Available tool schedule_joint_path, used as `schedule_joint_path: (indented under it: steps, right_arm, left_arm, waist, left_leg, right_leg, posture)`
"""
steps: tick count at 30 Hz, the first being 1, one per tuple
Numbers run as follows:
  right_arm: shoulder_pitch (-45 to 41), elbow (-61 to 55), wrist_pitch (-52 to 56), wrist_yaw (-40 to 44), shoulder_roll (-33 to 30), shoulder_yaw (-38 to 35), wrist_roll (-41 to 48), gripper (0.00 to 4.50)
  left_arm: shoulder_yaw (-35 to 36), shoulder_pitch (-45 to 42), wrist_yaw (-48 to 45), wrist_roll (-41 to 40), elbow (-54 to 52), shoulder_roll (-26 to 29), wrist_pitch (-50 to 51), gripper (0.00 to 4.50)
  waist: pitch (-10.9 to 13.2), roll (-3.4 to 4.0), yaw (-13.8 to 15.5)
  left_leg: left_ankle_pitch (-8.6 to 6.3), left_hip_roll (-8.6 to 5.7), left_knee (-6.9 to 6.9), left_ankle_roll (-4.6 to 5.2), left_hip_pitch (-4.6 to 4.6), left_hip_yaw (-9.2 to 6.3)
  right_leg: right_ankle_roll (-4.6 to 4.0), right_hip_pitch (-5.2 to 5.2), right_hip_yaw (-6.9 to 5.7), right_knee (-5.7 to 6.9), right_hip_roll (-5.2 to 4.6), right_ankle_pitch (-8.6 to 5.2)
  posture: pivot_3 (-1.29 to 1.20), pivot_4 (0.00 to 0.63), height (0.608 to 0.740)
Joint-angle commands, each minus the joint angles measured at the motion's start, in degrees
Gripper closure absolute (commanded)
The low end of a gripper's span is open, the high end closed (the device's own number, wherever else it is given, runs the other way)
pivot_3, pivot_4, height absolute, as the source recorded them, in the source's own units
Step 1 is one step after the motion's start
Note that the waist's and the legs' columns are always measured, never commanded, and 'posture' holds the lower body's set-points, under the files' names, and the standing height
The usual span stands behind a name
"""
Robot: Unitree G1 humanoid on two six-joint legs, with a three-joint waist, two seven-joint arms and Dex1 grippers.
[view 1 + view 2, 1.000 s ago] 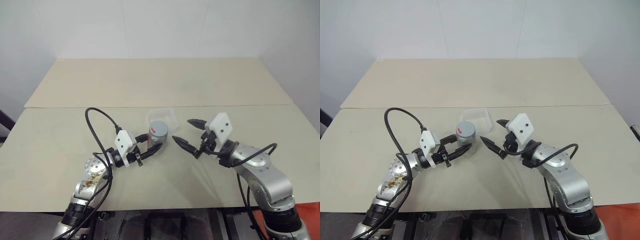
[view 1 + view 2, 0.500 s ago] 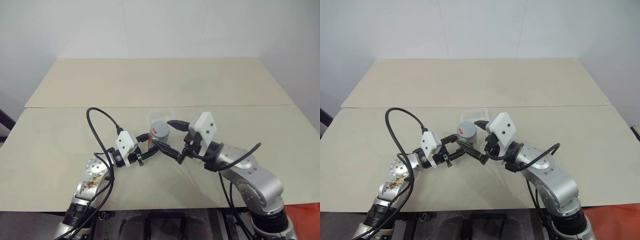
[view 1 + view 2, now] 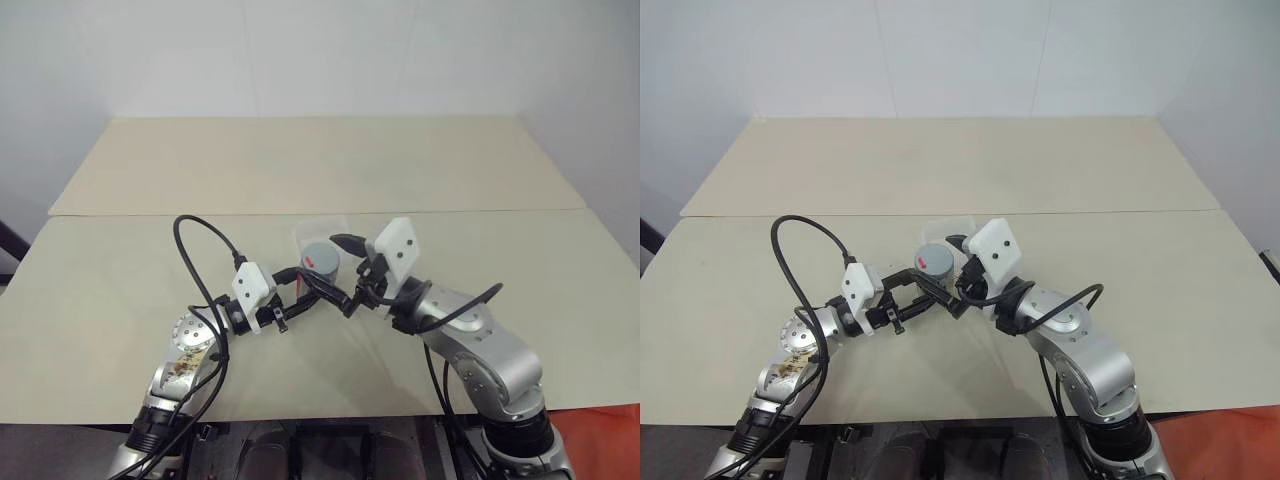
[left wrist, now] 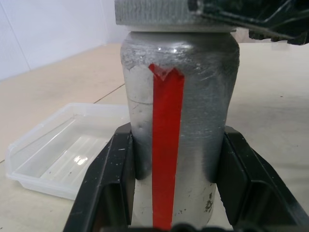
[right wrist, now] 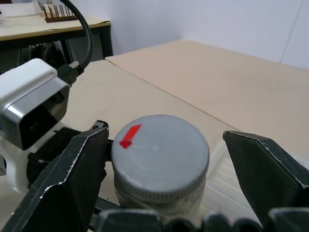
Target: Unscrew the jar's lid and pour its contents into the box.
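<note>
My left gripper (image 4: 166,193) is clamped low on the jar (image 4: 178,121), at 6 o'clock from the box (image 3: 325,232). My right gripper (image 5: 166,159) stands apart around the lid (image 5: 159,152). The jar looks rigid and smooth, so I grip the lid's ribbed rim

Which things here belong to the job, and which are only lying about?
Belonging to the job:
- jar, held by the left hand
- lid, between the open right hand's fingers
- box

Lying about:
- rack of thin rods on a far table
</note>
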Motion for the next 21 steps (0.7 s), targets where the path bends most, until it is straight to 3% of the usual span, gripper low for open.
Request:
schedule_joint_path:
  steps: [1,3,6,7,17,21]
  right_arm:
    - [0.03,-1.13,-1.71,0.57,0.35,0.12,-0.04,0.22]
    - [0.32,-1.1,-1.74,0.76,0.54,0.15,0.22,0.62]
    - [0.26,-1.18,-2.06,0.8,0.48,0.05,-0.3,1.64]
    - [0.17,-1.17,-2.01,0.78,0.49,-0.03,-0.35,1.73]
    - [-0.24,-0.36,-3.11,2.9,-0.97,-0.31,-0.36,1.73]
    - [-1.76,-0.03,-4.65,8.7,-3.73,-0.8,1.67,1.73]
  left_arm:
    - [0.01,-0.08,0.17,-0.67,-1.77,-0.26,-0.37,2.55]
    - [0.03,-0.06,0.15,-0.71,-1.83,-0.24,-0.33,2.55]
    - [0.06,-0.01,0.14,-0.66,-1.79,-0.2,-0.36,2.55]
    - [0.09,0.02,0.14,-0.68,-1.8,-0.18,-0.35,2.55]
    - [-0.01,0.4,-0.06,-0.44,-2.12,0.16,-0.54,2.55]
    - [-0.12,0.94,-0.79,-0.88,-2.83,0.67,-0.08,2.55]
  waist:
    - [0.0,0.0,0.0]
    - [0.0,0.0,-0.02]
    - [0.0,0.0,-0.05]
    - [0.0,0.0,-0.05]
    - [0.0,0.0,-0.08]
    - [0.0,0.0,-0.1]
  left_leg:
    - [0.0,0.0,0.0,0.0,0.0,0.0]
    - [0.0,0.0,0.0,0.0,0.0,0.0]
    - [0.0,0.0,0.0,0.0,0.0,0.0]
    - [0.0,0.0,0.0,0.0,0.0,0.0]
    - [0.0,0.0,0.0,0.0,0.0,0.0]
    - [0.0,0.0,0.0,0.0,0.0,0.0]
  right_leg:
    - [0.0,0.0,0.0,0.0,0.0,0.0]
    - [0.0,0.0,0.0,0.0,0.0,0.0]
    - [0.0,0.0,0.0,0.0,0.0,0.0]
    - [0.0,0.0,0.0,0.0,0.0,0.0]
    - [0.0,0.0,0.0,0.0,0.0,0.0]
    - [0.0,0.0,0.0,-0.01,0.0,0.0]
  posture:
    - [0.0,0.15,0.74]
    - [0.0,0.15,0.74]
    - [0.0,0.15,0.74]
    - [0.0,0.15,0.74]
    - [0.0,0.15,0.74]
    - [0.0,0.15,0.74]
